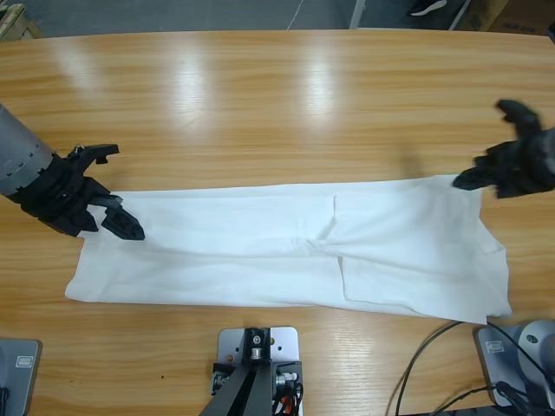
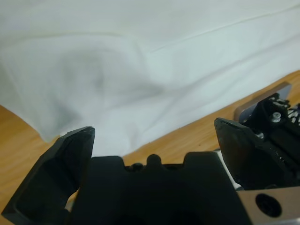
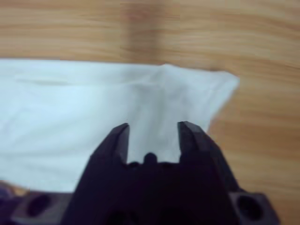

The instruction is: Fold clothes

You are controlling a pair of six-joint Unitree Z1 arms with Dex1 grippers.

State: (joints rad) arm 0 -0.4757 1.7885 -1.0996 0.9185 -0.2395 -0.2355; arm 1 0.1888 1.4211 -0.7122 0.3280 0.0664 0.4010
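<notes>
The clothes are one white T-shirt (image 1: 260,251), folded into a long flat strip across the near half of the wooden table (image 1: 277,104). A folded-in sleeve edge shows near its middle. My left gripper (image 1: 113,191) sits at the strip's upper left corner, jaws wide open, holding nothing. In the left wrist view the T-shirt (image 2: 140,70) spreads beyond the left gripper (image 2: 154,136). My right gripper (image 1: 490,147) hovers at the upper right corner, open and empty. In the right wrist view the right gripper (image 3: 152,131) stands over the T-shirt (image 3: 93,108), near its corner.
Bare wood stretches behind the shirt to the table's far edge. Black cables (image 1: 434,364) lie at the near right edge. Floor and a cardboard box (image 1: 512,16) show past the far edge.
</notes>
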